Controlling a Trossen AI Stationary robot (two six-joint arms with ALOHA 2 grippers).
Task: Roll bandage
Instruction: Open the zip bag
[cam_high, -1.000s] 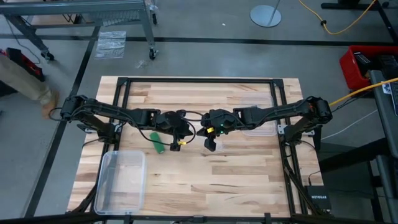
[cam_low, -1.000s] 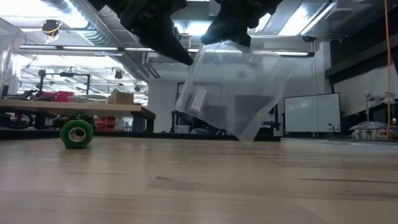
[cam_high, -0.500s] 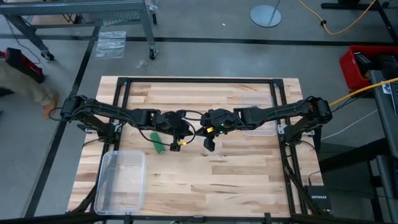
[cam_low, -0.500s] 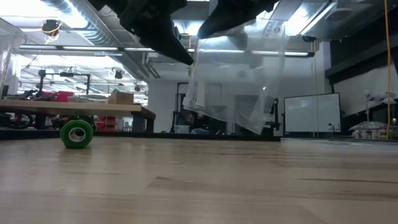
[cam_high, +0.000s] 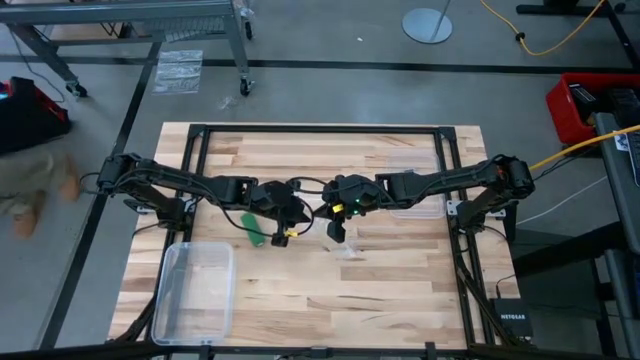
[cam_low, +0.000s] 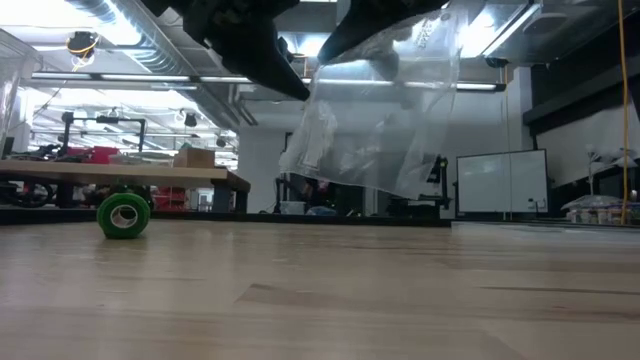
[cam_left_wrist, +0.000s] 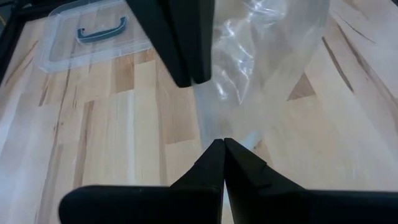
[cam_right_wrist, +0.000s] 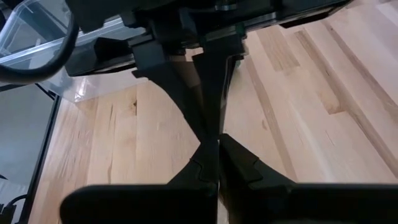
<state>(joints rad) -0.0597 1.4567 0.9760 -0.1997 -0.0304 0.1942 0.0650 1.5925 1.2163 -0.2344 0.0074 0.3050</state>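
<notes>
The bandage is a small green roll (cam_high: 252, 228) (cam_low: 123, 214) resting on its curved side on the table, left of both grippers and touched by neither. My right gripper (cam_high: 338, 232) (cam_low: 326, 58) is shut on a crinkly clear plastic bag (cam_low: 375, 130) that hangs above mid-table. My left gripper (cam_high: 291, 222) (cam_low: 300, 95) is shut, with its tip close beside the bag's upper edge. Whether it touches the bag I cannot tell. My right gripper pinches the plastic bag at its upper edge (cam_low: 332, 68) between its two fingers, coming slanting down from the table's right. The bag hangs crumpled and slack below the fingers, clear of the table. How many layers are pinched does not show.
A clear plastic box (cam_high: 195, 290) (cam_left_wrist: 93, 34) stands at the table's near left corner. A clear flat piece (cam_high: 415, 208) lies under the right arm. A person's legs (cam_high: 30, 195) show on the floor beyond the left edge. Bare wood lies near and far of the grippers.
The bag has changed shape in the right gripper's hold. A second ago it hung as a flat, tilted sheet; now it is crumpled, and its lower end has drawn up a little. Both grippers stayed put and shut. The person beside the table has moved.
</notes>
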